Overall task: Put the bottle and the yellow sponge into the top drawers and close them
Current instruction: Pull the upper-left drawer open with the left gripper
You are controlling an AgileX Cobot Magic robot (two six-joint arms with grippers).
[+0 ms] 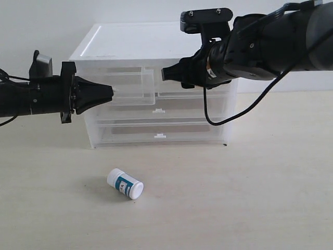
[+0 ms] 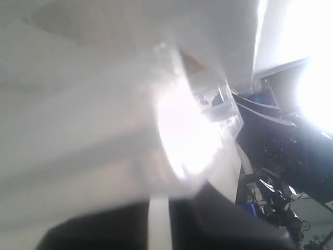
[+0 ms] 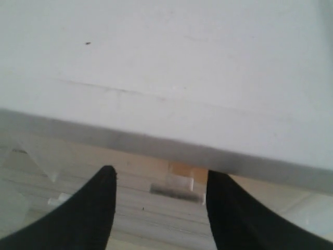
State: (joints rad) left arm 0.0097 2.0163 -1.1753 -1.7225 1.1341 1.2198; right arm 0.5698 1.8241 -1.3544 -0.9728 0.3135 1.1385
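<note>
Right gripper (image 3: 161,174) was held apart around a tab (image 3: 177,184) of the top drawers (image 1: 132,86); a centred, straight-line move was needed. Left gripper (image 1: 111,93) was pinched nearly shut, tbh.

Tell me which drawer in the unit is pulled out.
The top left drawer: its front juts out past the unit, by the left claw, while the other three appear flush.

You'll find the bottle (image 1: 125,184) lying on the surface (image 1: 250,198) in front of the drawer unit (image 1: 151,44), left of its middle. Left top drawer (image 1: 132,86) juts forward; right top drawer (image 1: 182,92) sits in.
</note>
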